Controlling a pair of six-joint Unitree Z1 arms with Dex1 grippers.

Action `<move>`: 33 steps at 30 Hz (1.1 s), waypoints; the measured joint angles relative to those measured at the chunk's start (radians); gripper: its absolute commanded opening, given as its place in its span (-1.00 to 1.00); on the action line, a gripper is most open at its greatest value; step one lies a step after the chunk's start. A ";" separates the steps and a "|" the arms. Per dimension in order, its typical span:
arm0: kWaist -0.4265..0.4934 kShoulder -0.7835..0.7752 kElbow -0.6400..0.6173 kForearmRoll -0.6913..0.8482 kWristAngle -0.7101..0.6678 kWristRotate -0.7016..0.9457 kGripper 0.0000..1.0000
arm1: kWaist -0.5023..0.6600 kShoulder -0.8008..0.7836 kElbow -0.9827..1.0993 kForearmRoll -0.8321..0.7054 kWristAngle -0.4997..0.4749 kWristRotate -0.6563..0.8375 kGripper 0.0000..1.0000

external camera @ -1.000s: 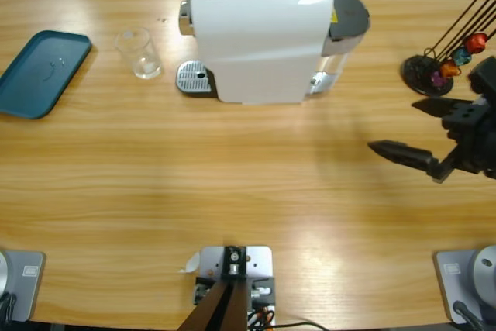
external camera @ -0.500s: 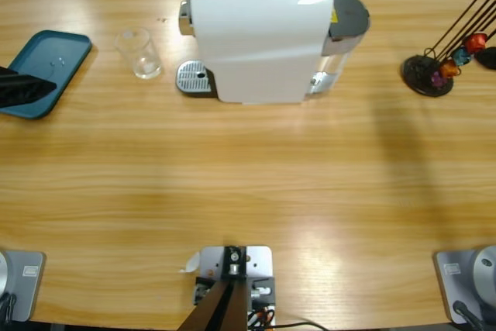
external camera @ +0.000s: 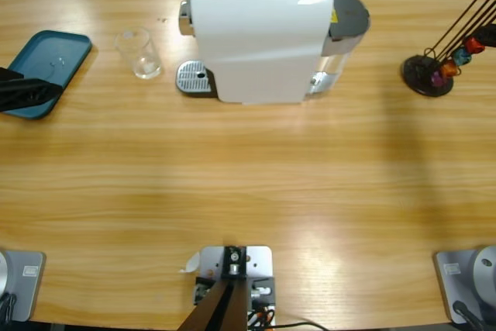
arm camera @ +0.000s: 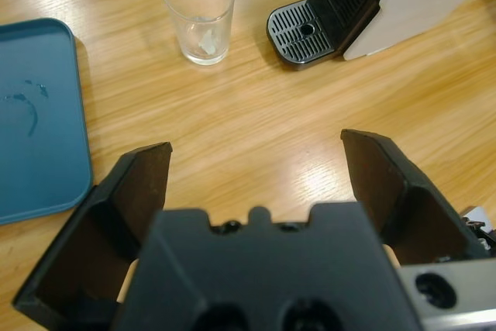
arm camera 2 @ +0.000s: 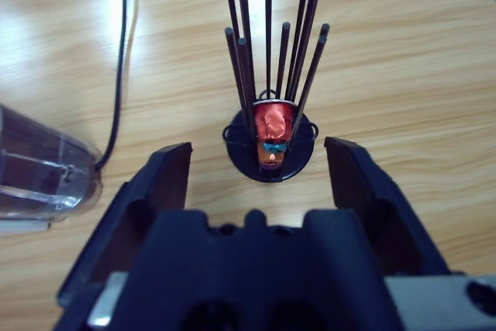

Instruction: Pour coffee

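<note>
Left gripper (arm camera: pixel 256 168): jaws spread wide, nothing between them; in the high view it shows only at the left edge, over the tray's lower corner.
Right gripper (arm camera 2: pixel 260 164): jaws wide apart, empty, facing the capsule rack.
Glass (external camera: pixel 139 53): upright, upper left of the high view, between the tray and the drip grate.
Coffee machine (external camera: pixel 260 32): white, top centre of the high view; its drip grate (external camera: pixel 193 77) juts out on its left.
Tray (external camera: pixel 40 71): teal, at the left edge.
Capsule rack (arm camera 2: pixel 270 125): black rods on a round base, holding a red capsule (arm camera 2: pixel 271 122) with others below it.
Table (external camera: pixel 248 184): wooden.
</note>
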 measured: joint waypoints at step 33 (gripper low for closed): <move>0.000 0.022 0.013 -0.030 0.000 0.000 0.87 | -0.068 0.186 0.038 -0.158 0.025 0.001 -1.00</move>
